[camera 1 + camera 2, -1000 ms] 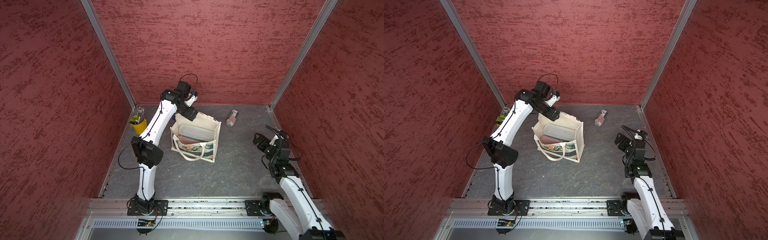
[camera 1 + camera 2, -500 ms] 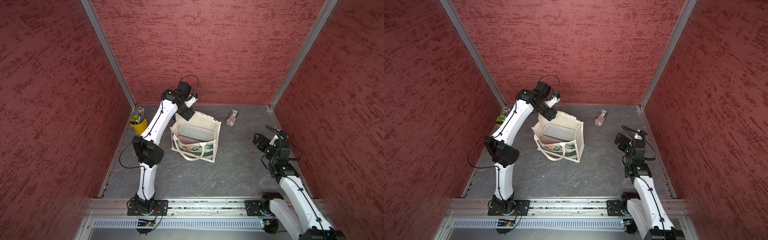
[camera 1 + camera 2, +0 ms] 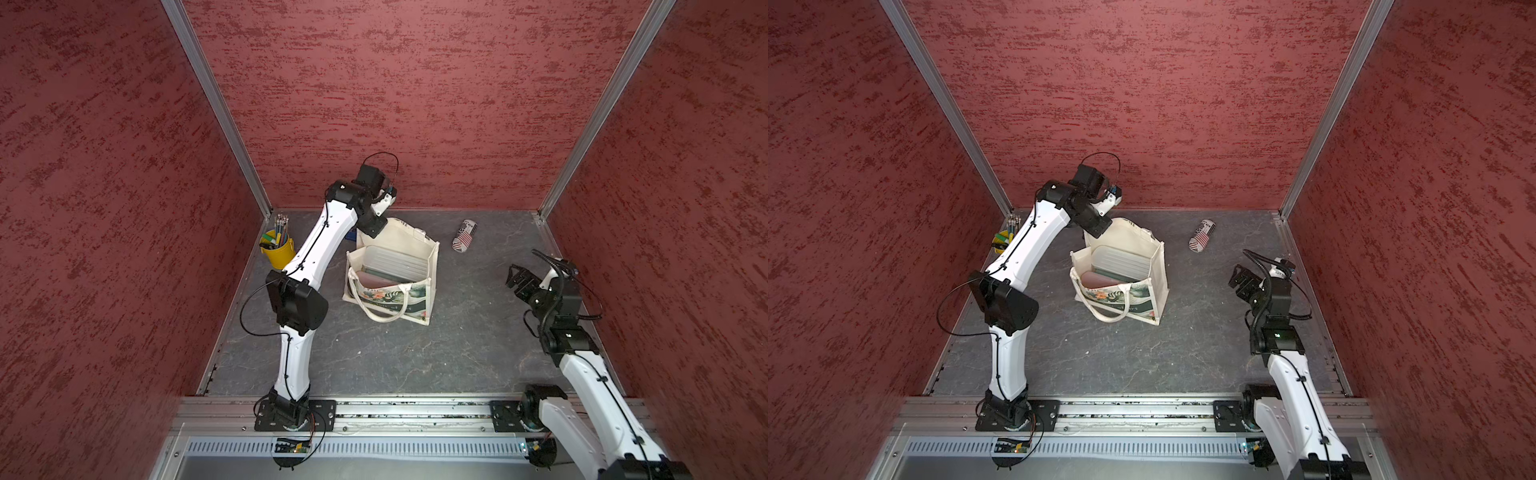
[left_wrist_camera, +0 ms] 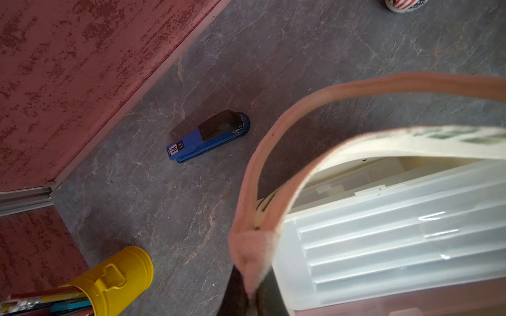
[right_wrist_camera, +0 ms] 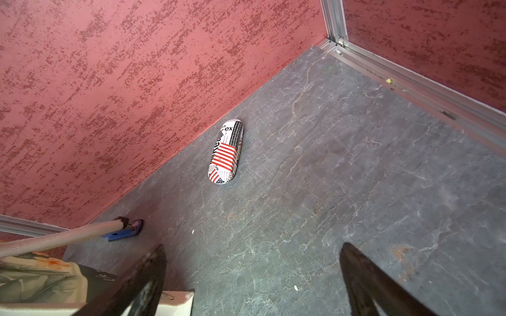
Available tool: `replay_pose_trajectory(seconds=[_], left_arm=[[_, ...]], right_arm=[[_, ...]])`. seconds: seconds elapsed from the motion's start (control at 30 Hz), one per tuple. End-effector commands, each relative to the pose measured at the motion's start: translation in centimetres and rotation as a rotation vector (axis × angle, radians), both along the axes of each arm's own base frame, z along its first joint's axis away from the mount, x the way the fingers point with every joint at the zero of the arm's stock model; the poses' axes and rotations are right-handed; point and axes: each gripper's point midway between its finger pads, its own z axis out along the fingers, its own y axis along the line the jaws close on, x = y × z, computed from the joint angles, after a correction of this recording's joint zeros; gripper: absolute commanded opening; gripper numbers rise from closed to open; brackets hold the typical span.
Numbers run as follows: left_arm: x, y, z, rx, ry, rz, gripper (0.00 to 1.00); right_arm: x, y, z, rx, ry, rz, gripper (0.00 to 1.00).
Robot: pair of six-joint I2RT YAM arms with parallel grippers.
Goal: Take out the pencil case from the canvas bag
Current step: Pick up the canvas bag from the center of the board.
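The cream canvas bag (image 3: 415, 301) (image 3: 1144, 305) with its leaf print stands open mid-table in both top views. Inside lean a translucent ribbed plastic case (image 3: 395, 262) (image 4: 383, 246) and a flat pink thing (image 3: 374, 280); I cannot tell which is the pencil case. My left gripper (image 3: 374, 228) (image 4: 253, 301) is at the bag's far left corner, shut on the rear handle (image 4: 252, 254), which is pinched between the jaws. My right gripper (image 3: 515, 278) (image 5: 253, 262) hovers open to the right of the bag, holding nothing.
A yellow cup of pens (image 3: 277, 251) (image 4: 120, 276) stands in the far left corner. A blue stapler (image 4: 208, 135) (image 5: 123, 232) lies behind the bag. A flag-print oval case (image 3: 464, 235) (image 5: 226, 151) lies near the back wall. Red walls close three sides.
My left gripper has shut on the bag's rear handle, with the wrist shifting slightly. The right arm and the bag's base stay where they were, but the bag's rear and left rim has shifted slightly.
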Motion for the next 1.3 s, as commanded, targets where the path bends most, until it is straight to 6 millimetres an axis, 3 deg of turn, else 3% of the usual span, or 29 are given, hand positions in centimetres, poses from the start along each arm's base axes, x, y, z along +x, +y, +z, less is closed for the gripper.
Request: replay_pose_trajectory(seconds=[0.0, 0.13, 0.33, 0.43, 0.6, 0.8, 1.07, 1.27], left_arm=[[-1.2, 0.0, 0.5, -0.096, 0.051, 0.078, 0.0], [-1.9, 0.7, 4.0, -0.31, 0.055, 0.192, 0.0], [-3.2, 7.1, 8.4, -0.569, 0.043, 0.514, 0.0], [-5.0, 9.3, 9.0, -0.574, 0.03, 0.592, 0.0], [-7.8, 11.2, 7.7, -0.529, 0.091, 0.686, 0.0], [-10.3, 10.7, 6.6, -0.56, 0.129, 0.665, 0.0], [-13.1, 6.9, 6.6, -0.65, 0.036, 0.447, 0.0], [-13.9, 5.4, 6.8, -0.545, -0.042, 0.344, 0.0]], right_arm=[[0.6, 1.1, 2.9, 0.006, -0.065, 0.061, 0.99], [1.0, 2.4, 5.8, 0.021, -0.13, 0.135, 0.99], [1.2, 6.0, 11.4, 0.078, -0.234, 0.287, 0.99], [1.1, 8.9, 14.5, 0.082, -0.275, 0.369, 0.99], [0.4, 14.9, 18.4, 0.101, -0.321, 0.515, 0.99], [-1.2, 22.5, 20.0, 0.177, -0.327, 0.692, 0.99], [-4.1, 32.7, 18.3, 0.25, -0.276, 0.894, 0.99], [-4.0, 38.5, 17.7, 0.224, -0.245, 0.971, 0.99]])
